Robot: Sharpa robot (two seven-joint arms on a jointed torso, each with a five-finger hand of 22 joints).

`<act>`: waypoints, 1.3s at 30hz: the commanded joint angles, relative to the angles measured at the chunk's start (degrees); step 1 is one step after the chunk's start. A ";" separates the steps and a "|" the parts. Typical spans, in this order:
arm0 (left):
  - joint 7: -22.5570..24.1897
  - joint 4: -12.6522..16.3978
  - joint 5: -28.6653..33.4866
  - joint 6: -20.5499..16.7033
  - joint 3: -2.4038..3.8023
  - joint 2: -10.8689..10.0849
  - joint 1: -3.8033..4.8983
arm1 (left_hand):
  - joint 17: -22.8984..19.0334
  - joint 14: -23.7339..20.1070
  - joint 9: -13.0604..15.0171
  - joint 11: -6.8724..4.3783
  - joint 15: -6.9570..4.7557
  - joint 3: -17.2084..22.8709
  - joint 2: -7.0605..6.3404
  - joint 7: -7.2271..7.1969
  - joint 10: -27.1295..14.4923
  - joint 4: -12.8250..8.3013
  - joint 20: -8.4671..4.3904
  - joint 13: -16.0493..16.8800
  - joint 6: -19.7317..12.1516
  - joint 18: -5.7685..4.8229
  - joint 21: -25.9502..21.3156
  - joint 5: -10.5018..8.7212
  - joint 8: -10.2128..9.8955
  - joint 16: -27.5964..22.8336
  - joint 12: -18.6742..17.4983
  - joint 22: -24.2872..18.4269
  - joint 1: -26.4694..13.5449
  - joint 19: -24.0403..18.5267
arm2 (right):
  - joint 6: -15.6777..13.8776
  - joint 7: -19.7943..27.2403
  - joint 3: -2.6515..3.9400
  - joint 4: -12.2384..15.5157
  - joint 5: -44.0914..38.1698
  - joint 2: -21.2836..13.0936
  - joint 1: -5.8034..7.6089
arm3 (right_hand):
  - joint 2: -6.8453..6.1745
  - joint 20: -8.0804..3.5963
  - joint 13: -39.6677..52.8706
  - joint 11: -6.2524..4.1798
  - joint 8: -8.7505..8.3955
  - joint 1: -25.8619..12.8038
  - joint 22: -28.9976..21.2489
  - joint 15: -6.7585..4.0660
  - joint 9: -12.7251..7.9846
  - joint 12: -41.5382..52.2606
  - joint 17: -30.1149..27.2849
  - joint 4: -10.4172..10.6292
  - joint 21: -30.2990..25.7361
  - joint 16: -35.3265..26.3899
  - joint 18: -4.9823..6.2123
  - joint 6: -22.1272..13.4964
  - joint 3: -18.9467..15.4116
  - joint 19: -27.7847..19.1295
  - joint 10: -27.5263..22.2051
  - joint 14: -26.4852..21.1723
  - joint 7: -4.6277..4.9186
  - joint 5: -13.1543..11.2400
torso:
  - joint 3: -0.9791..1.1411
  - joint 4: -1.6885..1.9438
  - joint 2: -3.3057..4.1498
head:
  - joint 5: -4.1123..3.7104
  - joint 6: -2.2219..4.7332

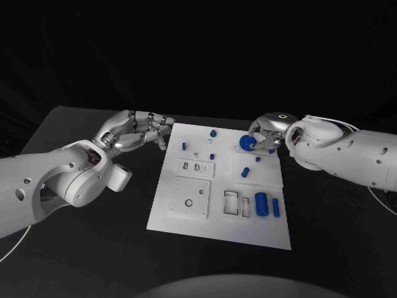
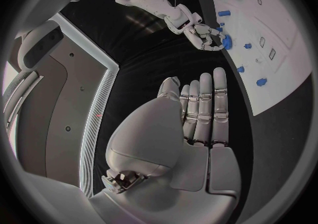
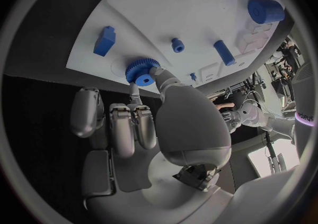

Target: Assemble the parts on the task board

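Left hand [image 1: 138, 131] hovers at the task board's [image 1: 194, 217] left edge, fingers loosely apart, holding nothing. On the white board small blue parts lie scattered, two blue cylinders [image 1: 267, 205] near its right edge. Over at the far right corner, the right hand [image 1: 265, 135] pinches a blue gear [image 1: 249, 143] just above the board.

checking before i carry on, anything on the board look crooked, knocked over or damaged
Nothing stands out. The task board looks intact, the right hand holds the blue gear at its far edge, and the left hand holds nothing.
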 commanded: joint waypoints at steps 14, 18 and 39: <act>-0.05 -0.03 -0.13 0.97 0.03 0.44 -0.02 | -0.09 -0.23 -0.08 0.28 0.20 0.31 -0.16 0.04 -0.29 0.04 0.12 -0.11 -0.15 0.53 -0.24 0.32 -0.35 -0.44 -0.36 -0.07 0.64 -0.48 | -0.36 0.83 0.06 3.06 0.30 2.11 2.06 | 0.15 -0.31 15.09 -0.55 0.33 -0.49 8.54 -0.50 9.62 0.22 15.05 0.12 0.25 0.20 -0.57 2.08 -0.02 0.39 6.05 6.10 -2.30 0.39 | -0.01 0.18 0.00 | -0.29 0.05; -0.17 -0.08 -0.13 0.96 0.03 0.51 -0.02 | -0.09 -0.23 -0.08 0.28 0.20 0.31 -0.16 0.04 -0.29 0.04 0.12 -0.11 -0.15 0.53 -0.24 0.32 -0.35 -0.44 -0.36 -0.07 0.64 -0.48 | 0.50 1.06 0.09 2.13 0.76 4.15 2.25 | 0.18 -0.32 15.09 -0.56 0.32 -0.47 8.53 -0.50 9.66 0.22 15.05 0.11 0.21 0.20 -0.56 2.05 0.01 0.36 6.05 6.10 -2.28 0.41 | -0.08 0.18 0.01 | -0.41 0.06; -0.15 -0.42 -0.13 1.03 0.03 1.08 -0.04 | -0.11 -0.23 -0.08 0.30 0.21 0.34 -0.17 0.02 -0.28 0.05 0.13 -0.12 -0.18 0.52 -0.27 0.31 -0.38 -0.47 -0.37 -0.07 0.64 -0.50 | 5.22 1.42 0.13 -5.28 1.21 13.57 2.22 | 0.42 -0.39 15.09 -0.60 -0.18 -0.20 8.40 -0.55 10.06 0.22 15.05 -0.10 -0.44 0.20 -0.43 1.18 0.48 -0.09 6.05 6.10 -1.87 0.38 | -0.08 0.14 0.07 | -0.48 0.08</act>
